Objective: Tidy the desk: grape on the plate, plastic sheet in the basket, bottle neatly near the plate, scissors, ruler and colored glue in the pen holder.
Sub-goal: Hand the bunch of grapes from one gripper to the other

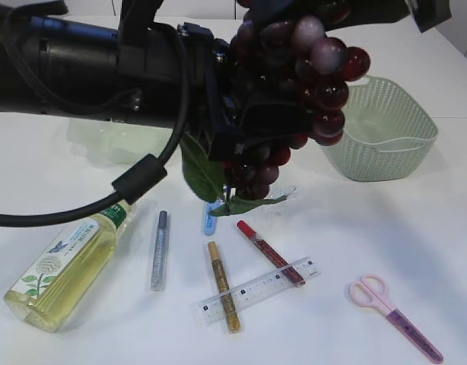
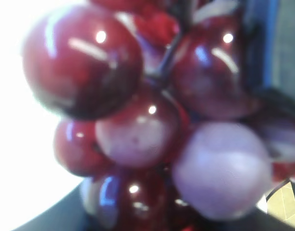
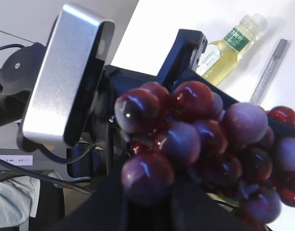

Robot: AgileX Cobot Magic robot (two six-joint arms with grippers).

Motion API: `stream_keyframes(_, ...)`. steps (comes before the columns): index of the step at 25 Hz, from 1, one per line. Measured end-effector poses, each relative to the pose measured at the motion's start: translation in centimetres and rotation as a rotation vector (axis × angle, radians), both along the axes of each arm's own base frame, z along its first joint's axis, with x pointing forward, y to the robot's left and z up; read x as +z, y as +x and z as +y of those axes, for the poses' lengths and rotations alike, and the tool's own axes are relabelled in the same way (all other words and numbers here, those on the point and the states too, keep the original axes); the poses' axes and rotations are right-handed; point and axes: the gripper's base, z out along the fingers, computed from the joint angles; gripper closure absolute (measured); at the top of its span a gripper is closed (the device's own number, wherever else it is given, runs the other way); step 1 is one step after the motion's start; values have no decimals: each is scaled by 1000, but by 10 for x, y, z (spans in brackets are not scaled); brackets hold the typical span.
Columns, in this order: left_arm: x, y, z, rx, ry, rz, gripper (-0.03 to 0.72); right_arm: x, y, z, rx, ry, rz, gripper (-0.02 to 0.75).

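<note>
Grape bunch (image 1: 309, 84) aloft above the desk near the basket (image 1: 385, 137), both grippers at it, likely a handover toward the plate. Left gripper (image 1: 252, 114) closing around the cluster; right gripper's clamp can't be made out

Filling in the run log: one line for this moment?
phase: grape move | grapes: lifted above table, at left gripper | basket: empty | pens, ruler, scissors: on table

My left arm reaches in level from the left edge, wrist high above the table, left gripper (image 1: 275, 125) closing around the grape bunch (image 1: 313, 68). Right gripper (image 3: 186, 192) looks nearly closed, but its jaws are mostly hidden.
</note>
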Motion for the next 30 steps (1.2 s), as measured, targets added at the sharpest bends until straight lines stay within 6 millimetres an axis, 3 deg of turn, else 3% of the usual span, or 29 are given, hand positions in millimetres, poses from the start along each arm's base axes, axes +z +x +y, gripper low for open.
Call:
stream_keyframes(3, 0, 0, 0, 0, 0, 0, 414, 0, 0, 0, 1, 0, -2, 618)
stream_keyframes(12, 0, -1, -1, -16, -5, 5, 505, -1, 1, -1, -2, -22, -11, 618)
stream_keyframes(30, 0, -2, -1, -29, -9, 8, 556, -3, 2, -3, -6, -51, -23, 608)
